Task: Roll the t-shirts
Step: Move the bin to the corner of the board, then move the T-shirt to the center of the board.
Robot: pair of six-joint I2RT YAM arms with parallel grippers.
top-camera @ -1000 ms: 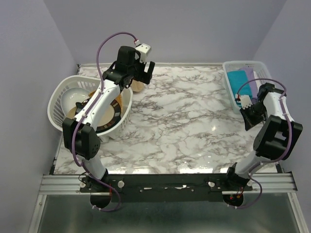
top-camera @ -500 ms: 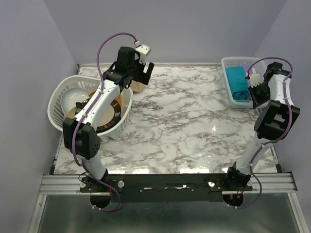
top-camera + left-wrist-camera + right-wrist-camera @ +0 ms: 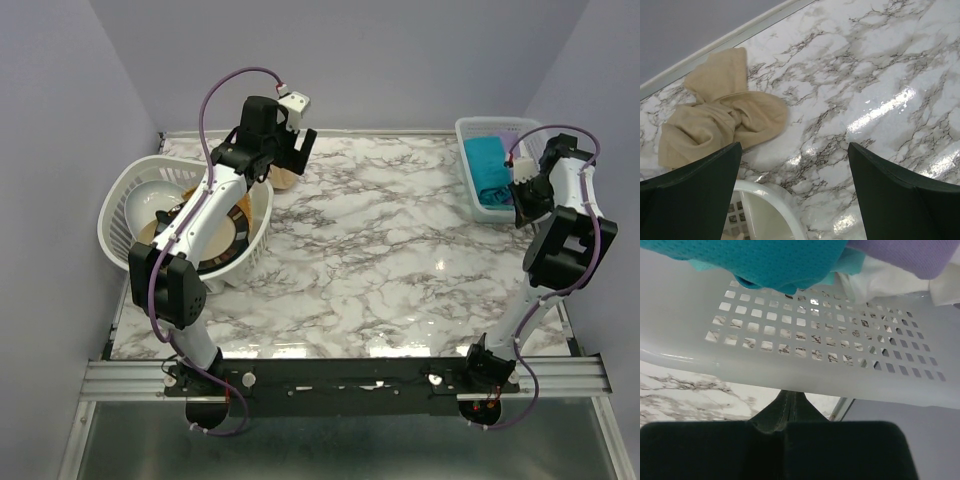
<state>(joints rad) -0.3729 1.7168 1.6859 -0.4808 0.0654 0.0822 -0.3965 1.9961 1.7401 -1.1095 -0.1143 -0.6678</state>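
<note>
Left wrist: crumpled beige t-shirt (image 3: pixel 720 117)

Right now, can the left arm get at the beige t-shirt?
Probably yes: the open left end effector hangs above the crumpled beige t-shirt, uncovered on the marble table.

My pincer (image 3: pixel 790 409) has its two dark fingers pressed flat together with nothing between them. The tips sit just below the wall of a white plastic lattice basket (image 3: pixel 840 370). Above that wall bulges a teal fine-meshed cloth t-shirt (image 3: pixel 775 260), with a lilac cloth t-shirt (image 3: pixel 905 255) and a white cloth t-shirt (image 3: pixel 880 281) beside it. A white grey-veined marble tabletop (image 3: pixel 685 395) shows at lower left.
</note>
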